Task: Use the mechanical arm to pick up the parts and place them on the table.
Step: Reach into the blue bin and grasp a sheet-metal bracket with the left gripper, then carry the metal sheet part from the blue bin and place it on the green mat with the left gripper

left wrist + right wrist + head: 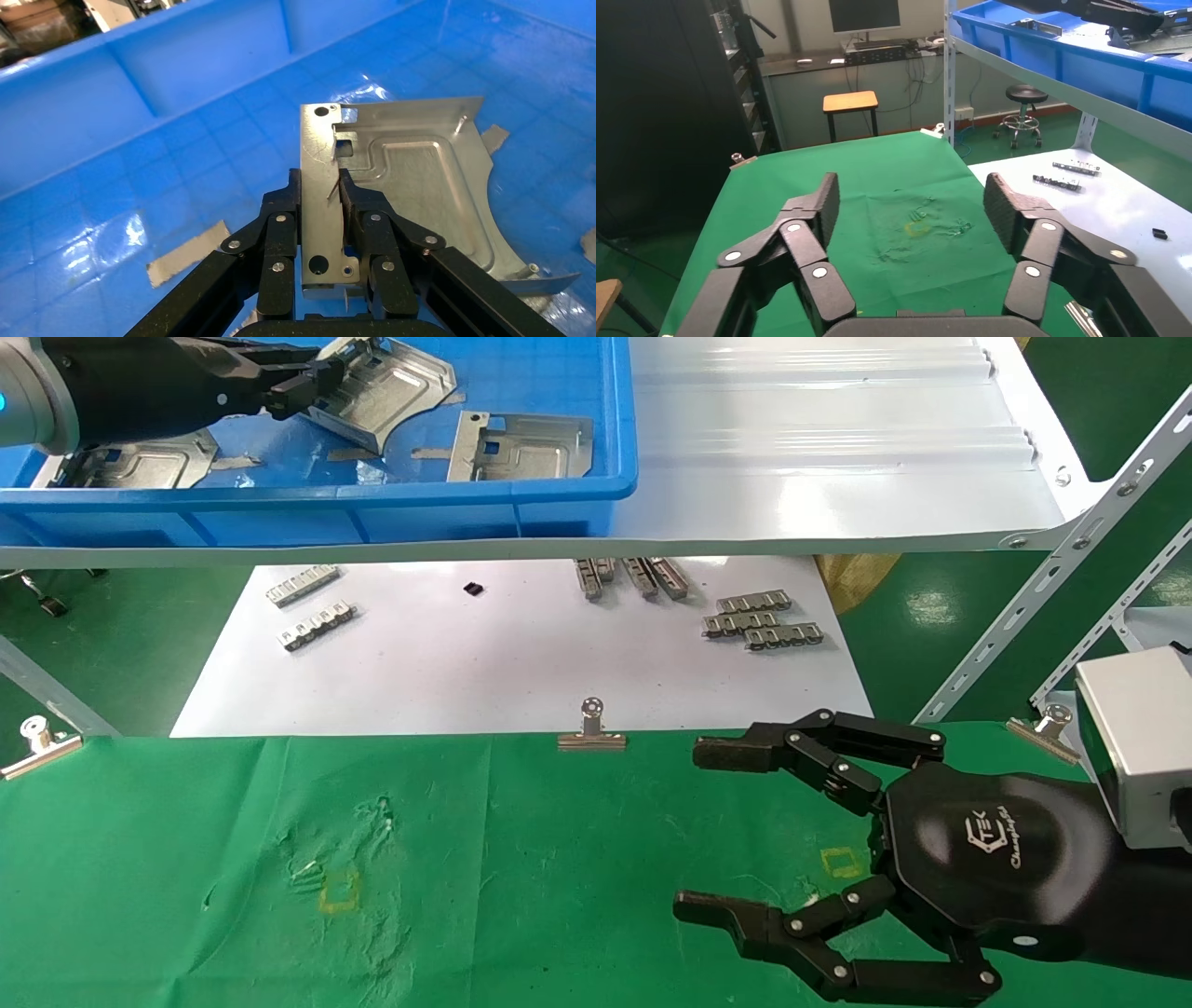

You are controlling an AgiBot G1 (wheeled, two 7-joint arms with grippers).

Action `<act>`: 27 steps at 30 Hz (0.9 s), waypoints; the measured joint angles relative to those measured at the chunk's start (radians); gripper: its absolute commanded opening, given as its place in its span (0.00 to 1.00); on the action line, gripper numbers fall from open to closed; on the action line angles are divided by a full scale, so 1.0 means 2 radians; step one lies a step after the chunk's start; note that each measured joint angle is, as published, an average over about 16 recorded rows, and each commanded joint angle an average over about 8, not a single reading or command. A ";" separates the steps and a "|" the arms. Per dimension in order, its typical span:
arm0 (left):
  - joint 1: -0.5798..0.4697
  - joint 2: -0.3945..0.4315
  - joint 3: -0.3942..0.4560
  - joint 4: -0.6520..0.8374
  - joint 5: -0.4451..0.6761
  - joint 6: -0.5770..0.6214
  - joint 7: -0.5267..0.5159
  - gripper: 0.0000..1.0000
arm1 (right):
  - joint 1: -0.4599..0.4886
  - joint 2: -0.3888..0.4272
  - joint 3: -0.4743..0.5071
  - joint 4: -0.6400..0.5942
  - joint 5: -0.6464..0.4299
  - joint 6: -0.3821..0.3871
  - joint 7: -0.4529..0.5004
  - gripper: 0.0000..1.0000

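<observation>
My left gripper (317, 388) is inside the blue bin (372, 509) on the shelf, shut on the bent flange of a silvery stamped part (396, 384). In the left wrist view both fingers (281, 217) clamp the flange of that part (415, 175), which is tilted over the bin floor. Two more parts lie in the bin, one at the right (521, 447) and one at the left (140, 463). My right gripper (705, 829) hovers open and empty over the green cloth table (466, 859), also seen in the right wrist view (911, 200).
A glossy white shelf (819, 458) carries the bin. Below it a white sheet (512, 663) holds small slotted strips (759, 621). Binder clips (591, 728) pin the cloth's far edge. Angled shelf braces (1052, 570) stand at the right. Yellow square outlines (340, 889) mark the cloth.
</observation>
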 measured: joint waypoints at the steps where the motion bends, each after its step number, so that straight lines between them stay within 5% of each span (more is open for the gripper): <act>1: 0.000 -0.001 -0.001 0.000 -0.001 0.000 0.001 0.00 | 0.000 0.000 0.000 0.000 0.000 0.000 0.000 1.00; 17: -0.013 -0.012 -0.017 -0.016 -0.026 0.039 0.030 0.00 | 0.000 0.000 0.000 0.000 0.000 0.000 0.000 1.00; 27: -0.031 -0.042 -0.025 -0.034 -0.040 0.176 0.045 0.00 | 0.000 0.000 0.000 0.000 0.000 0.000 0.000 1.00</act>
